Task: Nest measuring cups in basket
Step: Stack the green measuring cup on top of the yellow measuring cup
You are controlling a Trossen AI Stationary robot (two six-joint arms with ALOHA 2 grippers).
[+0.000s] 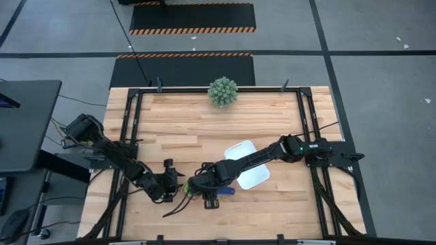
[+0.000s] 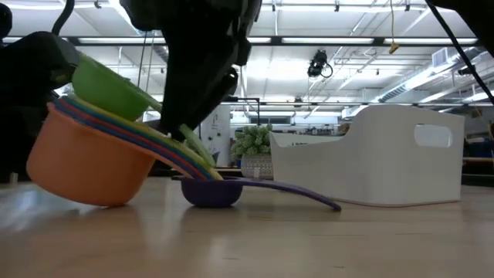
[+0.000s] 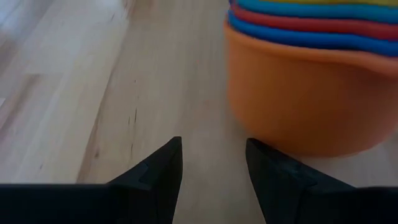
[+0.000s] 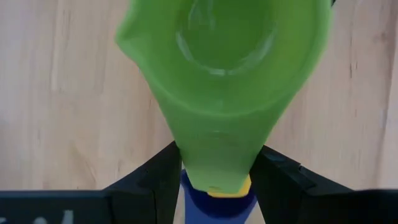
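Note:
A tilted stack of nested measuring cups (image 2: 89, 166), orange outermost with blue, red and yellow rims inside, rests on its lower edge on the table. A green cup (image 2: 116, 89) sits on top of the stack. My right gripper (image 4: 214, 180) comes from above and is part open around the green cup's handle. My left gripper (image 3: 211, 171) is open and low at the table, just beside the orange cup (image 3: 305, 93). A dark blue cup (image 2: 212, 191) sits alone on the table under the fanned handles. The white basket (image 1: 253, 178) stands to the right of the cups. My right gripper has the green cup's flat handle (image 4: 214, 155) between its two fingers, reaching down from above, with the fingers across the handle. The green bowl (image 4: 224, 56) extends ahead of the fingers, tilted, on top of the stack. Yellow and blue handles show just beneath it.
A green spiky ball plant (image 1: 223, 91) stands at the table's far edge. My right arm reaches across the middle of the basket. The dark blue cup's long handle (image 2: 309, 197) points toward the basket (image 2: 378, 162). Bare wood lies left of and behind the cups.

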